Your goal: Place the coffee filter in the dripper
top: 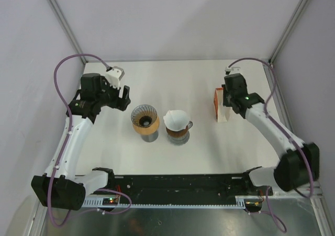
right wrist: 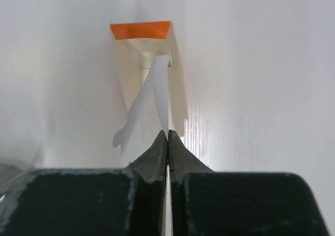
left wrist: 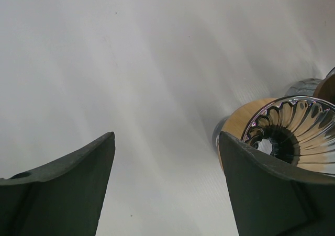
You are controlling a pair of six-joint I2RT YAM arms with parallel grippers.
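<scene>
The white table (top: 199, 84) carried all items. The left arm (top: 73, 136) reached to the middle left of the top view, and the right arm (top: 272, 131) to the middle right. An orange-topped filter holder (top: 219, 104) stood at the right, directly at the right fingers (right wrist: 152, 155). The empty dripper (top: 145, 120), fluted and transparent with a wooden collar, stood just left of centre. A second dripper (top: 177, 122), already lined with white paper, stood just beside it on the right.

The coffee filter (right wrist: 152, 94) was at the holder, its near edge pinched between the right fingers, which were closed on it. The left fingers (left wrist: 63, 183) were spread apart, held nothing, and sat near the empty dripper.

Risks:
- The grip sat on a thin edge, so the sheet could slip or tear on withdrawal.
- Whether one sheet or several was gripped could not be determined.
- Dragging paper could tip the holder.
- Delivery into the lined dripper would be an error.
</scene>
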